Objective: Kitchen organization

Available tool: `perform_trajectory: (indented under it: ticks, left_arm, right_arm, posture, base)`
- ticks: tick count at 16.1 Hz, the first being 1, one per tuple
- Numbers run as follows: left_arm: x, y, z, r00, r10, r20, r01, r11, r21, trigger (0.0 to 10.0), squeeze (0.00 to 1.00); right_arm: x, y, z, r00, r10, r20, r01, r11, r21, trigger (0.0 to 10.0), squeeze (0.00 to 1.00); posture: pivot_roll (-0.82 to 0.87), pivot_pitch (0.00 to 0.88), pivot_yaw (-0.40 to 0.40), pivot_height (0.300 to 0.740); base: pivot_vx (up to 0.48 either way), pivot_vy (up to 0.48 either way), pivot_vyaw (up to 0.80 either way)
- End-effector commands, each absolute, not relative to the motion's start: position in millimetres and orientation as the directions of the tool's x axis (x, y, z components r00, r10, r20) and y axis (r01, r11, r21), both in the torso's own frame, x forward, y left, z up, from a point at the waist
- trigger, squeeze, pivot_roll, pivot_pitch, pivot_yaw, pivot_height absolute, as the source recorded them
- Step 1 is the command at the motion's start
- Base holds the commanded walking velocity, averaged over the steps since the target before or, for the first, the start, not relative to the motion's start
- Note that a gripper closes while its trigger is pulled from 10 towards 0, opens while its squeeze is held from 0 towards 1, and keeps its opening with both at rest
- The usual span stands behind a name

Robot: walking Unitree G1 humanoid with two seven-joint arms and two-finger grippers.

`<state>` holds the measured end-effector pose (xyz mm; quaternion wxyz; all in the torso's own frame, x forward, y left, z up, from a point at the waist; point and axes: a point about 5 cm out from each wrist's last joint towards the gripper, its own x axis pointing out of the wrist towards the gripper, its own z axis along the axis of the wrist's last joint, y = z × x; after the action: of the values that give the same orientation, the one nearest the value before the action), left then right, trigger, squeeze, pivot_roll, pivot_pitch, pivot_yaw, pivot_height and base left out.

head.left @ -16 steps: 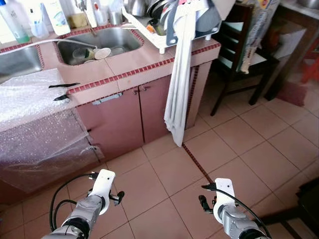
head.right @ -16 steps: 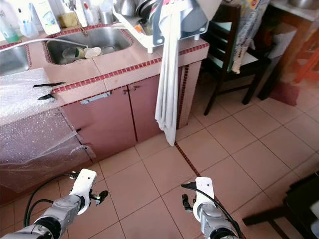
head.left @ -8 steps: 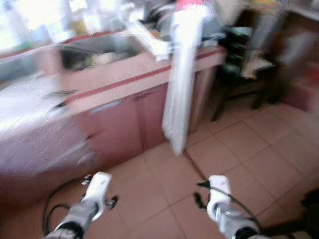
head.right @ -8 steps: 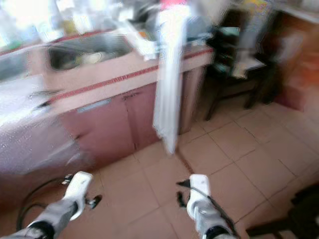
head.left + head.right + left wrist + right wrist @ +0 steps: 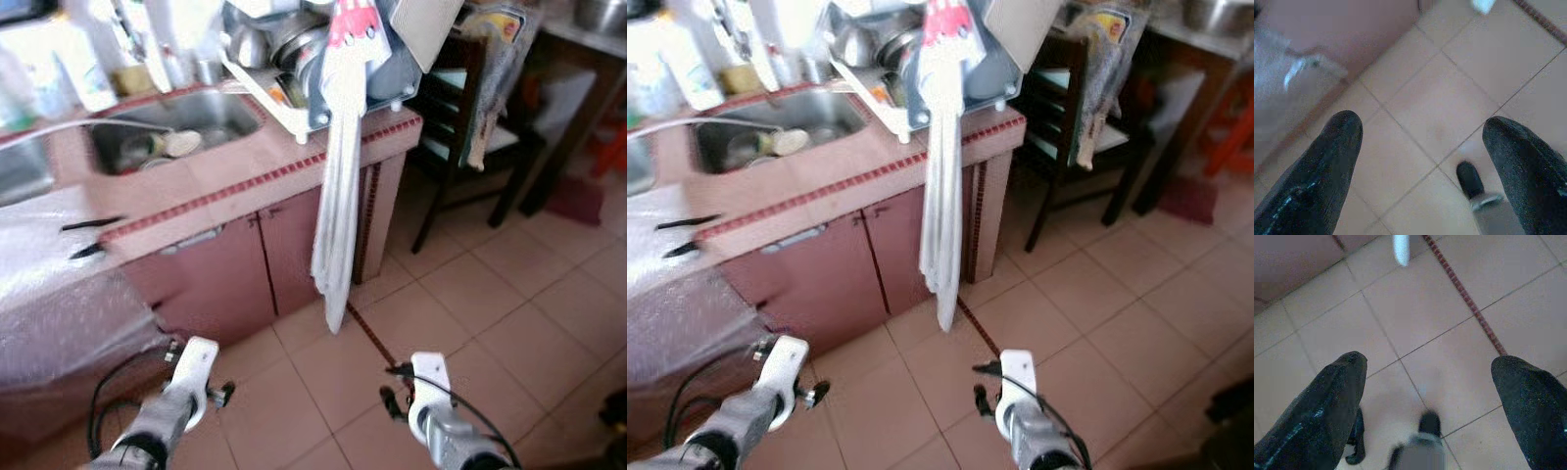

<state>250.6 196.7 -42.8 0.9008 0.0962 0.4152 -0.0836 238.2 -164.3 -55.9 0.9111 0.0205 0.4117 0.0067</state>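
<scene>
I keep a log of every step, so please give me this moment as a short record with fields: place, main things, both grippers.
place: kitchen, pink-tiled counter over reddish cabinet doors
sink: holds dishes
dish rack: on the counter's end, full
white towel: hangs from the rack, down past the cabinet
chair: dark, beside the counter
left gripper: open, above floor tiles
right gripper: open, above floor tiles

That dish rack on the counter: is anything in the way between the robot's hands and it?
Open floor tiles, the counter's front and the hanging towel lie ahead. The dish rack sits high on the counter, its white towel hanging over the front edge; both grippers hang low and open.
</scene>
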Motion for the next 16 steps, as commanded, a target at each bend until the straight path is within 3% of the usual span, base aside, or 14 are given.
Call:
perform_trajectory:
  ticks: [1, 9, 16]
  left_arm:
    - [250, 193, -44, 0.641, -0.082, -0.763, 0.237, 0.967, 0.096, 10.0, 0.00]
    - [250, 201, -43, 0.628, -0.020, -0.778, 0.187, 0.974, 0.125, 10.0, 0.00]
    - [252, 211, -40, 0.619, 0.002, -0.785, 0.188, 0.971, 0.151, 10.0, 0.00]
  right_arm:
    - [237, -173, -56, 0.655, 0.001, -0.755, 0.027, 0.999, 0.024, 10.0, 0.00]
    - [241, -176, -54, 0.659, -0.005, -0.752, 0.040, 0.999, 0.028, 10.0, 0.00]
    - [244, -179, -51, 0.664, -0.042, -0.746, 0.127, 0.990, 0.057, 10.0, 0.00]
  posture:
    - [-0.04, 0.065, 0.036, 0.740]
    - [-0.03, 0.060, 0.011, 0.740]
    - [-0.02, 0.043, 0.053, 0.740]
  base:
    - [0.000, 0.000, 0.00]
    - [0.000, 0.000, 0.00]
    - [0.000, 0.000, -0.06]
